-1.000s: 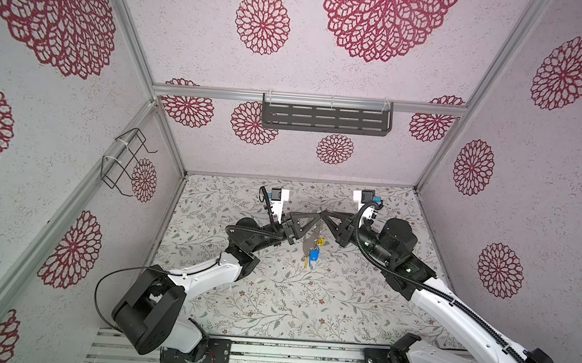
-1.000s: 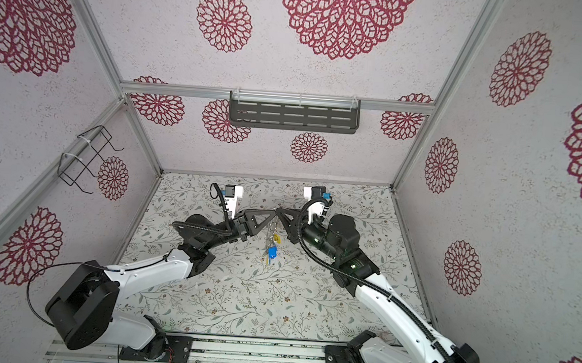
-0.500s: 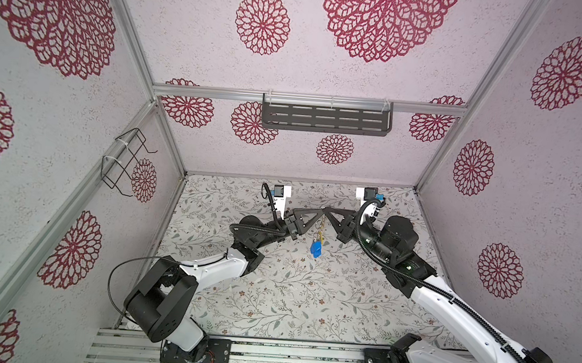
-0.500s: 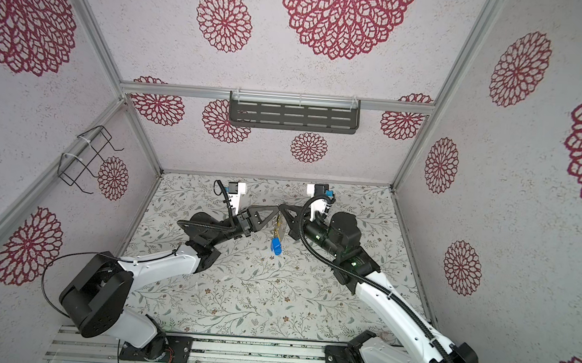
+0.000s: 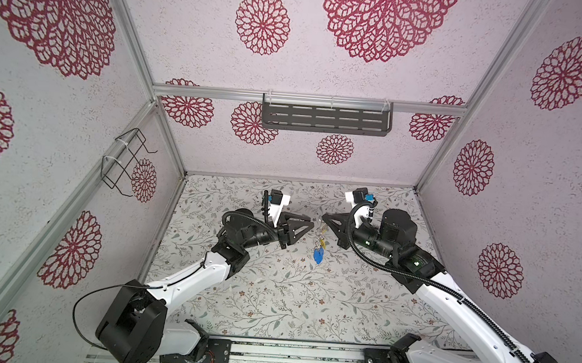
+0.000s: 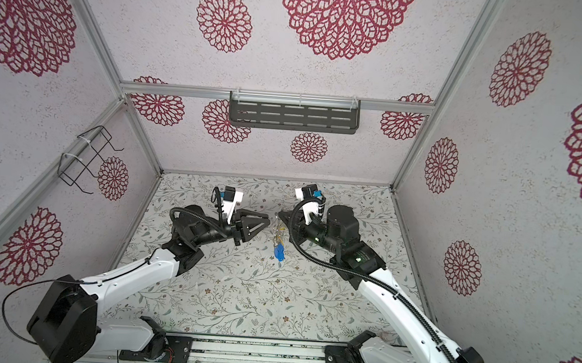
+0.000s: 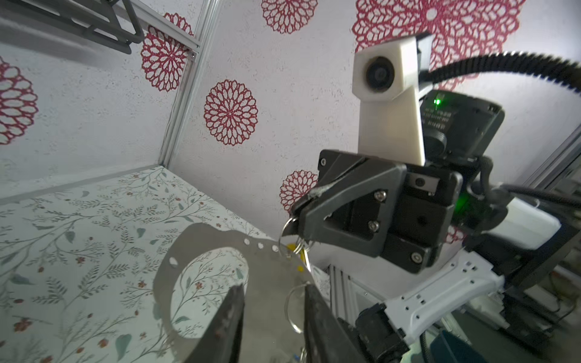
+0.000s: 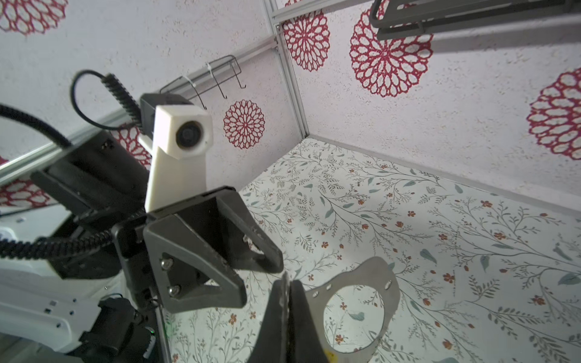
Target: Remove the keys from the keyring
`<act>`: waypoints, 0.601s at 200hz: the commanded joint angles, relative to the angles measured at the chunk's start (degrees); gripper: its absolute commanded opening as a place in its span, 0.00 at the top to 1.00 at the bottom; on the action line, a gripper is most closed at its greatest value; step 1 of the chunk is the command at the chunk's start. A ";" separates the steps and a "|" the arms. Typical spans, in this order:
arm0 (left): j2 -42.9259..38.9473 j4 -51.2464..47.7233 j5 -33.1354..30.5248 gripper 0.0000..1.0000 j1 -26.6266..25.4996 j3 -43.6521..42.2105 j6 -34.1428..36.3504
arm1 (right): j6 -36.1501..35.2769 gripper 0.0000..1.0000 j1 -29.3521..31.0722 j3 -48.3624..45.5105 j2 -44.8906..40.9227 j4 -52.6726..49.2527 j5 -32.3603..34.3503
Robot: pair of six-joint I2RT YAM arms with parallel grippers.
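Right wrist view: we see the right pincer (image 8: 286,284) clamped on the keyring (image 8: 361,275) above the desk (image 8: 440,251). The left pincer (image 7: 273,287) stands open just beside it, and the keys (image 5: 318,255) dangle beneath.

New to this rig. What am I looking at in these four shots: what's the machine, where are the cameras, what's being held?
It is a pair of robot arms in a walled booth, the left arm and the right arm, each ending in a two-finger gripper. The two wide pictures come from one stereo camera overhead, so they are nearly the same view. The two close-ups come from a camera on each wrist. The right gripper is shut on a flat grey metal keyring and holds it above the flowered table. Yellow and blue keys hang from it. The left gripper is open, close to the keyring, holding nothing.
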 commanded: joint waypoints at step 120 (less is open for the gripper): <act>3.90 -21.11 16.38 0.67 2.04 7.16 18.52 | -20.06 1.00 0.31 15.09 10.78 -24.55 -11.29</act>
